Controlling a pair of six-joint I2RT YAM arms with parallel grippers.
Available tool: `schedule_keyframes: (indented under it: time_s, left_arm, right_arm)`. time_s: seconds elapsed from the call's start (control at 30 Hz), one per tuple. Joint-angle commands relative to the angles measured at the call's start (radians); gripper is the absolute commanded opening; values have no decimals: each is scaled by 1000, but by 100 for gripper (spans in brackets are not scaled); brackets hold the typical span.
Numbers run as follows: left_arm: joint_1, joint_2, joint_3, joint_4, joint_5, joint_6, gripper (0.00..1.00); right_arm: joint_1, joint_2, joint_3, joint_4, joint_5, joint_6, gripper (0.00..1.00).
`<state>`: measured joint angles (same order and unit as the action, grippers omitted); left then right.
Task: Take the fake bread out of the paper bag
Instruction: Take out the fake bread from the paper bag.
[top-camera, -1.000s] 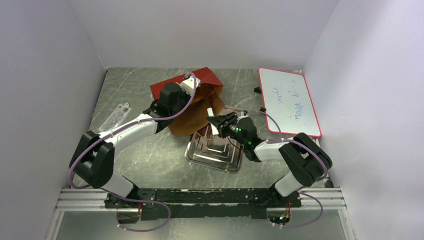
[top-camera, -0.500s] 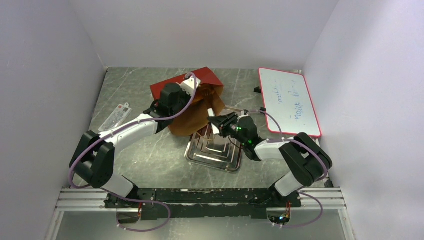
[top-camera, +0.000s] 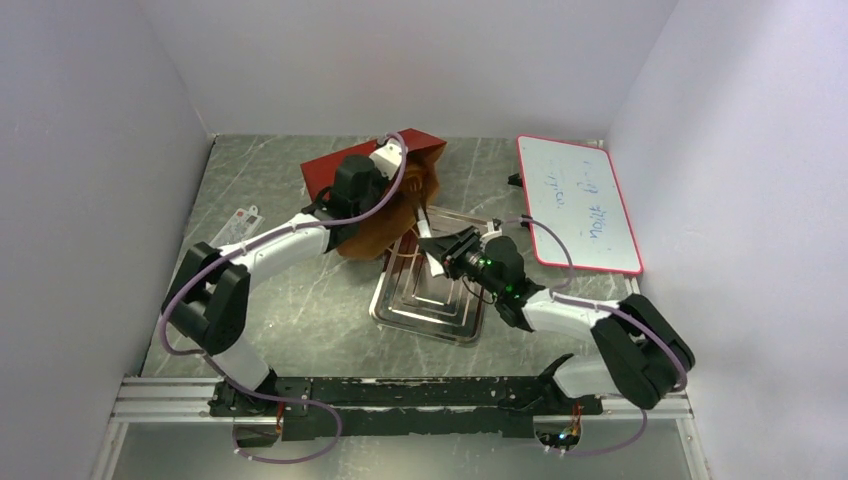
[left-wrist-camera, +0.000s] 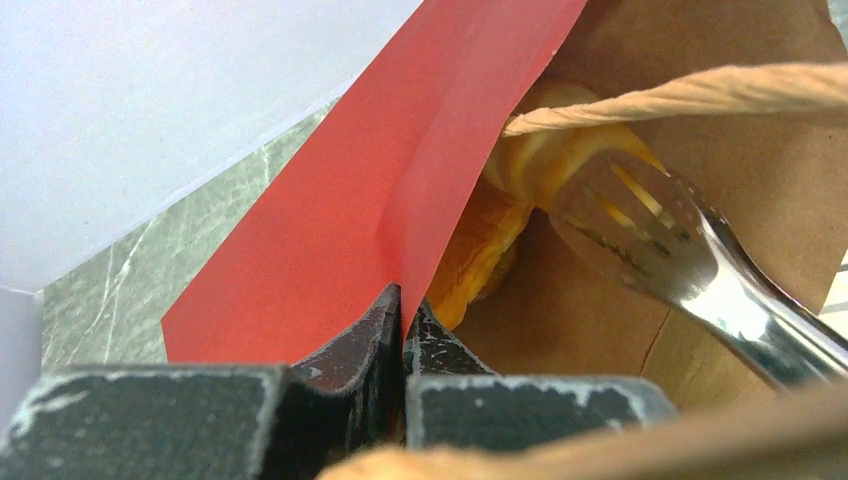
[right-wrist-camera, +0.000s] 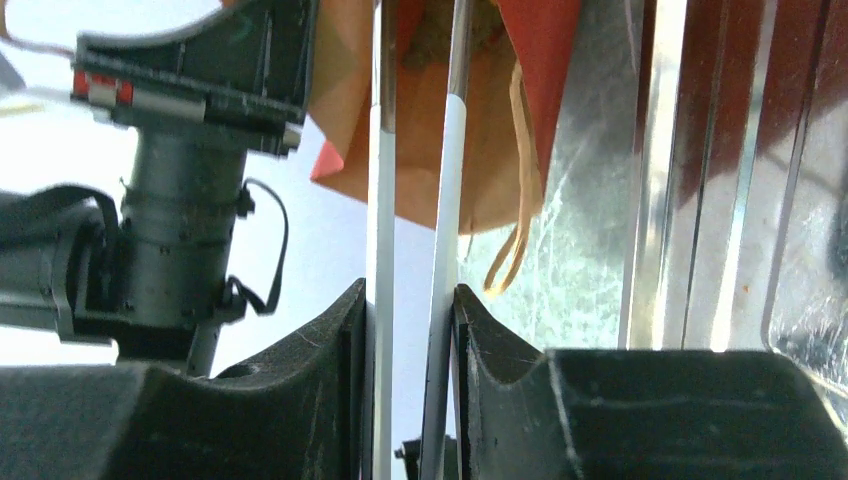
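Inspector: Overhead view first. Left gripper (top-camera: 400, 165)?

Assessor: Its fingertips are at the top edge of the paper bag (top-camera: 325, 172), which lies tilted at the far side of the table. The grip itself is hidden from above.

Inspector: Right gripper (top-camera: 440, 248)?

Assessor: It hangs over the far end of the tray (top-camera: 430, 310) and holds tongs (top-camera: 425, 228) that point ahead of it into the bag's mouth.

Inspector: Left wrist view.

Assessor: The left gripper (left-wrist-camera: 403, 315) has its jaws pressed fully together on the red edge of the paper bag (left-wrist-camera: 330, 230). Just beyond the fingertips, inside the bag, lies the fake bread (left-wrist-camera: 500, 245), glossy yellow-orange. A slotted head of the tongs (left-wrist-camera: 640, 230) sits right of it, overlapping it. Contact cannot be confirmed. A cord handle (left-wrist-camera: 700, 90) crosses above.

Inspector: Right wrist view.

Assessor: The right gripper (right-wrist-camera: 408, 300) is partly closed, both fingers bearing on the two arms of the tongs (right-wrist-camera: 445, 200). These run straight ahead into the paper bag (right-wrist-camera: 430, 130). The tray (right-wrist-camera: 700, 150) lies to the gripper's right. No bread is visible here.
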<state>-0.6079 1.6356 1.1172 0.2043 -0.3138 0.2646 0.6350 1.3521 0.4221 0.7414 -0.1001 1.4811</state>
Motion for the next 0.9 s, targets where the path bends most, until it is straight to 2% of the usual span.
schedule_keyframes:
  time_s: [0.0,0.2,0.43,0.87]
  left_arm:
    - [-5,41,56,-18,-50,-5,7]
    - [-4,64,82,-11,-75,22,7]
    - [4,130,90,49,-117,87,7]
    - [110,211,79,112,-85,101,7]
  right_arm:
    - [35,-98,-14,-70,14,-80,0]
    - [106,-268,-11,-280,88,-178,0]
    - [245,-434,9,-484,219,-261,0]
    - [421,-644,48,-770,449,-283,0]
